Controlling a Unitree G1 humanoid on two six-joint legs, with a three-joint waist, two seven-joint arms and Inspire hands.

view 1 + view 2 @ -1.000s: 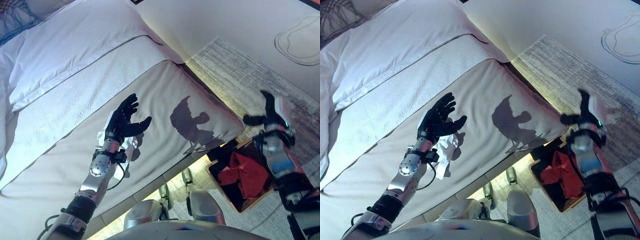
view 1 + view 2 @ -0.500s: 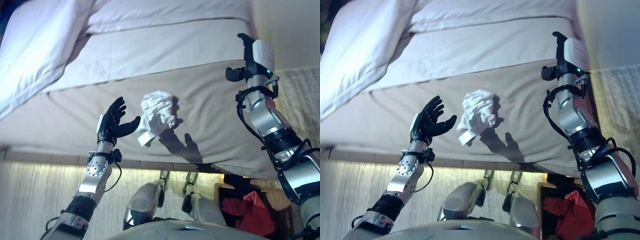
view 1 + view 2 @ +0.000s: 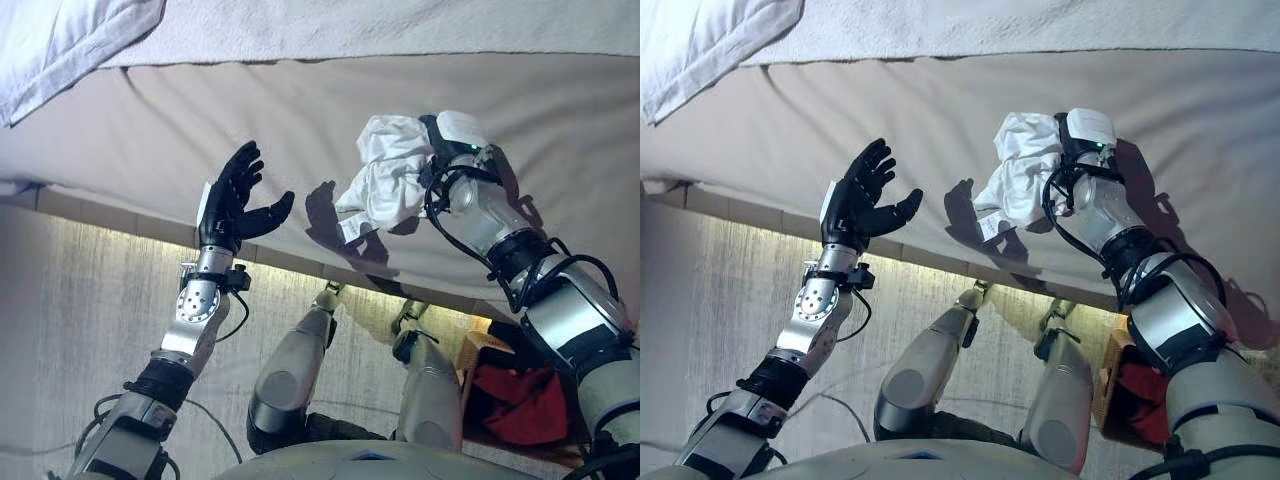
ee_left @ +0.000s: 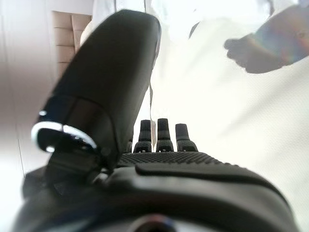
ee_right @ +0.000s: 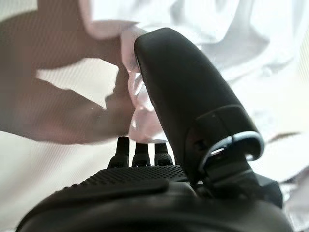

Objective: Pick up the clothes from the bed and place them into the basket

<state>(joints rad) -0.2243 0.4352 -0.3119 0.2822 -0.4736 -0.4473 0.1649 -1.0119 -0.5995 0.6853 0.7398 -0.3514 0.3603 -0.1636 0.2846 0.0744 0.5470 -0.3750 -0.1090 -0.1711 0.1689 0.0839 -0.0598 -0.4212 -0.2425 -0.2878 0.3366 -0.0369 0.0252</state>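
Bedroom: a bed (image 3: 150,130) with a beige cover fills the top of both eye views, pale carpet below it.

Left eye view: the white garment (image 3: 388,172) lies crumpled on the bed cover near the edge, and your right hand (image 3: 452,135) is right against it on its far-right side. The fingers are hidden behind the cloth here, so you can't tell from this view if they've closed. Your left hand (image 3: 232,205) is up in the air over the bed edge, well apart from the garment, fingers spread and straight, holding nothing. Low right, the basket (image 3: 470,360) sits on the floor with red clothes (image 3: 522,398) already in it.

Right eye view: same layout, nothing added; right hand fingers are hidden by the cloth again.

Left wrist view: fingers straight, only bed cover past them.

Right wrist view: thumb stands straight, fingers extended, tips at or just short of the white folds. Not curled round anything, so no grip yet.

Handling, as a guess: thin cloth, v. light, soft, floppy, won't break. It'll sag and trail, so take it at the thick bunched middle, not a loose corner or the dangling tag end, and pinch deep w/ thumb against fingers. The smooth cover may let it slide ahead of a push.
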